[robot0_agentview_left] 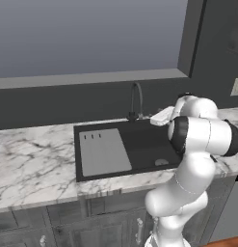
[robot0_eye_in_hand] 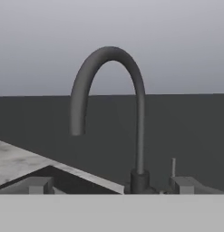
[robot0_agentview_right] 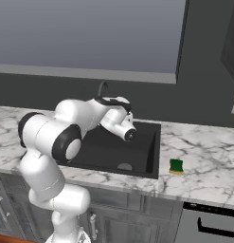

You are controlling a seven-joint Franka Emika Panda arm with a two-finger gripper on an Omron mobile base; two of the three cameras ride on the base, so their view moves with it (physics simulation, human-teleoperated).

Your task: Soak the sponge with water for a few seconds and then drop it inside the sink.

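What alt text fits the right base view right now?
A white robot arm reaches over a black sink toward the dark arched faucet. A yellow and green sponge lies on the marble counter right of the basin.

Even flat render light, soft blur throughout.

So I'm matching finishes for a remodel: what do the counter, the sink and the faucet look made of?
White grey-veined counter: marble-like stone, by its veins. Black rectangular sink: matte, perhaps composite; no shine. Dark arched faucet: probably matte-coated metal.
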